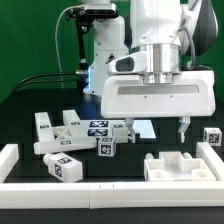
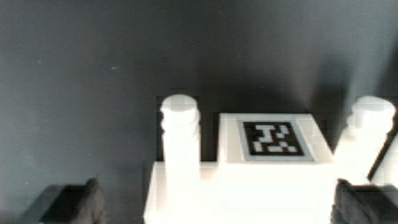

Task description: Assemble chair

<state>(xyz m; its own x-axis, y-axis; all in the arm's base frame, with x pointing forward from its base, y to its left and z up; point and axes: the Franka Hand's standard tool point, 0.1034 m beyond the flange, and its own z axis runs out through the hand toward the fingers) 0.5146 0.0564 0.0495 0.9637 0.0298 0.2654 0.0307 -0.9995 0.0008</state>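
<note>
The chair piece, with 1 tag and 2 pegs, lies on the surface directly beneath the pincer. Its long axis runs from finger to finger. The pincer is spread wide, and nothing appears to be held.

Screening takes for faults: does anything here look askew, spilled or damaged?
Nothing looks damaged or spilled. The loose parts on the exterior view's left lie jumbled at mixed angles, some touching; the notched panel lies flat, apart from them.
</note>
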